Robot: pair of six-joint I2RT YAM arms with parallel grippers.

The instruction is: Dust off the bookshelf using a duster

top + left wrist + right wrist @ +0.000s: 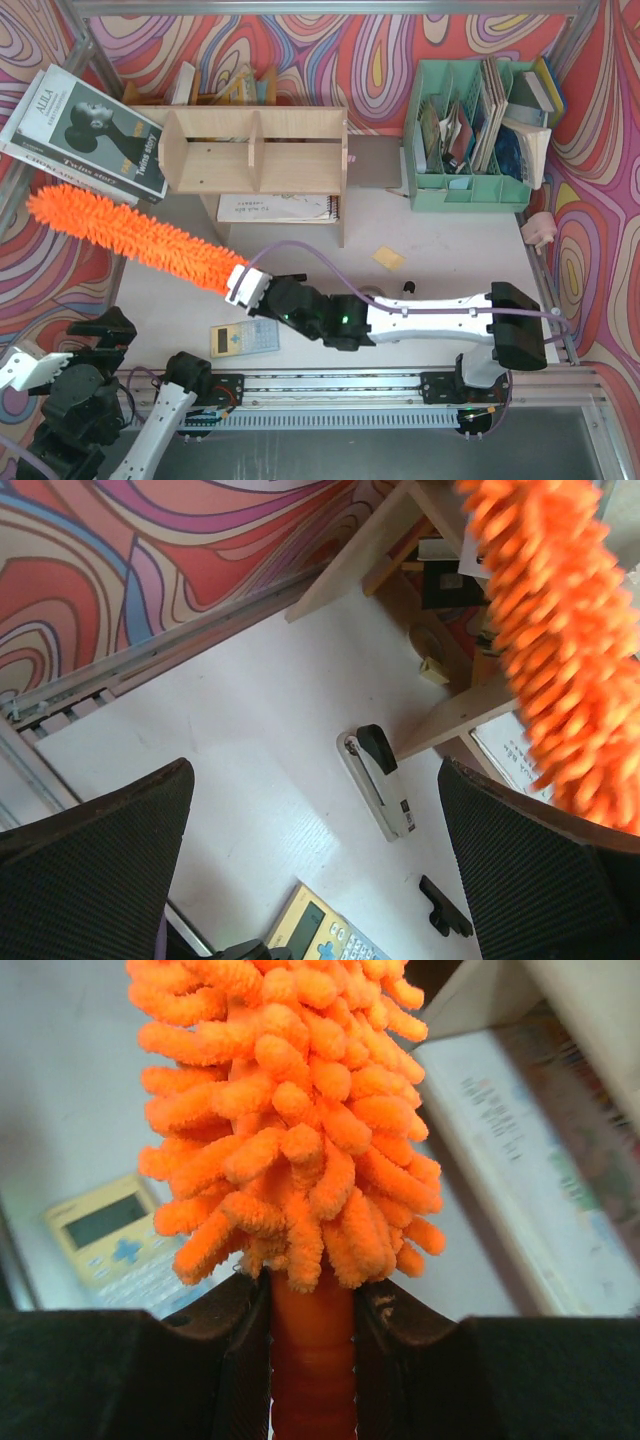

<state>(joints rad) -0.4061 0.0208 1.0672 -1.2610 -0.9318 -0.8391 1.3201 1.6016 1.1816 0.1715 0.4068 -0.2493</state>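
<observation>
Duster (133, 238) in right pincer (244, 285)

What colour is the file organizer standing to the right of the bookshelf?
Mint green. The file organizer shows best in the top external view.

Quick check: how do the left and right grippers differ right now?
The left gripper is open and empty; the right gripper is shut on the handle of the duster. The left gripper sits back at the near left corner of the table; the right gripper reaches mid-table, in front of the bookshelf. Shared: neither touches the bookshelf.
</observation>
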